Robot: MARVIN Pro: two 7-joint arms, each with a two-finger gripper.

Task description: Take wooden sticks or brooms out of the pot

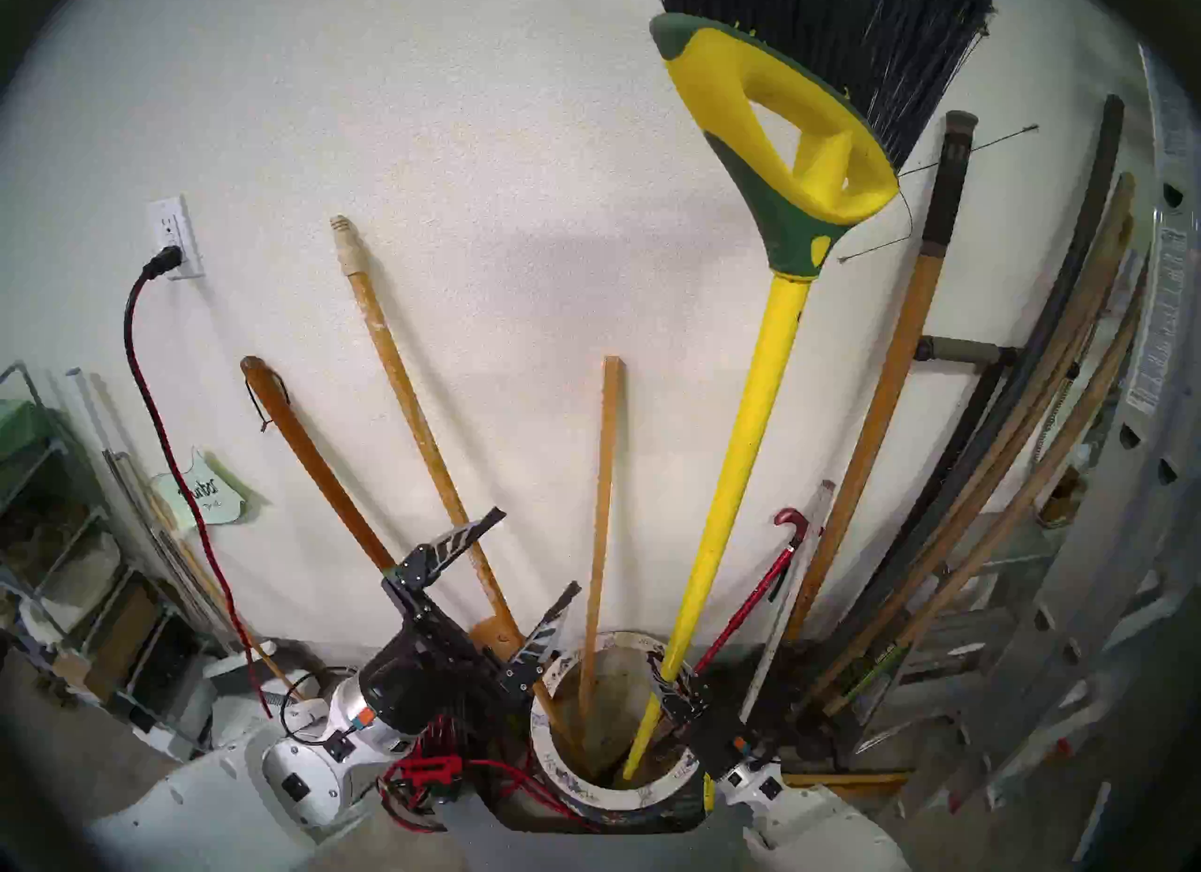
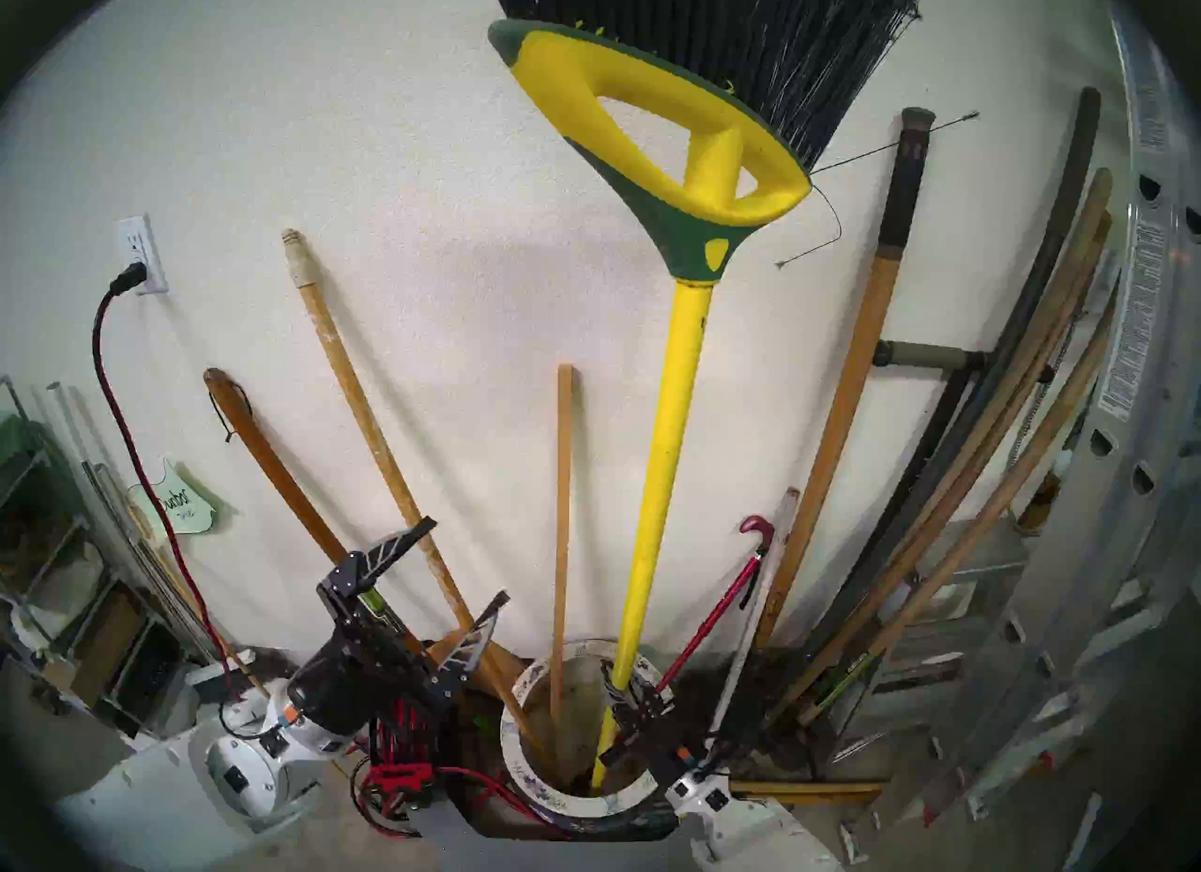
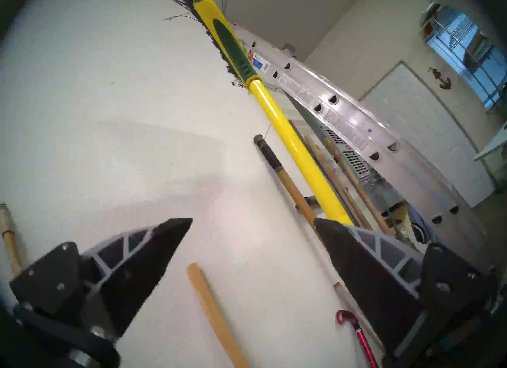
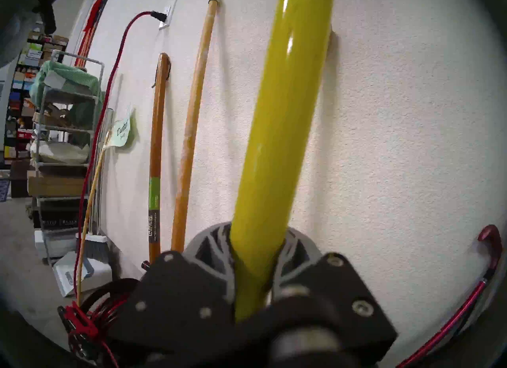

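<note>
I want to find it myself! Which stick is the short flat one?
Look in the round white-rimmed ceramic pot by the wall. Beside the yellow-handled broom stands the thin pale wooden slat, upright. It is square-edged and shortest.

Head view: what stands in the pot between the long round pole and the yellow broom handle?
The thin square-edged slat, upright against the wall.
</note>
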